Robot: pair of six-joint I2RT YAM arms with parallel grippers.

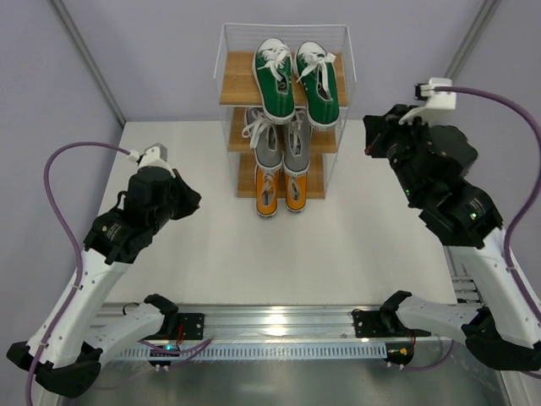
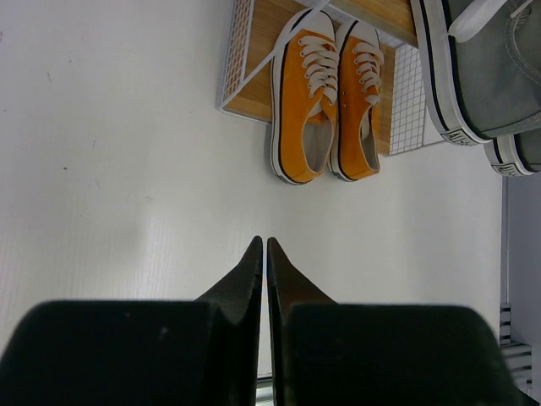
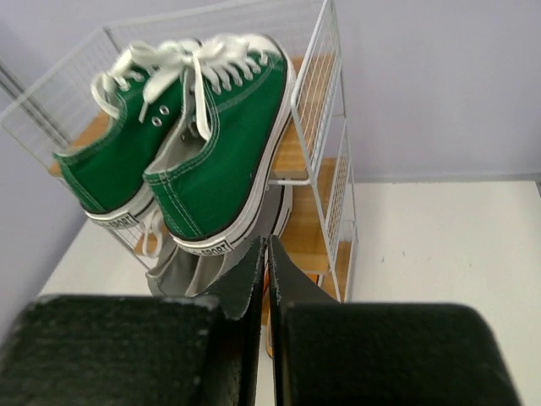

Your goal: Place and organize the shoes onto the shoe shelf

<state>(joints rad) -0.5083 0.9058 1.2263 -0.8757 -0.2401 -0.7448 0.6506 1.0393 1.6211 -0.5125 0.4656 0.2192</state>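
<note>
The shoe shelf point(image 1: 241, 78) stands at the back middle of the table. The green pair point(image 1: 294, 78) sits on its top board, the grey pair point(image 1: 281, 144) on the middle board, the orange pair point(image 1: 281, 190) on the bottom board, heels overhanging toward me. My left gripper point(image 1: 188, 203) is shut and empty, left of the shelf; its wrist view shows the orange pair point(image 2: 325, 97) ahead of the fingertips point(image 2: 264, 245). My right gripper point(image 1: 372, 139) is shut and empty, right of the shelf; its wrist view shows the green pair point(image 3: 182, 135) above the grey pair point(image 3: 182, 275).
The white wire side panel point(image 3: 325, 110) of the shelf faces my right gripper. The white table point(image 1: 279, 262) lies between the arms and the shelf. A metal rail point(image 1: 279, 326) runs along the near edge.
</note>
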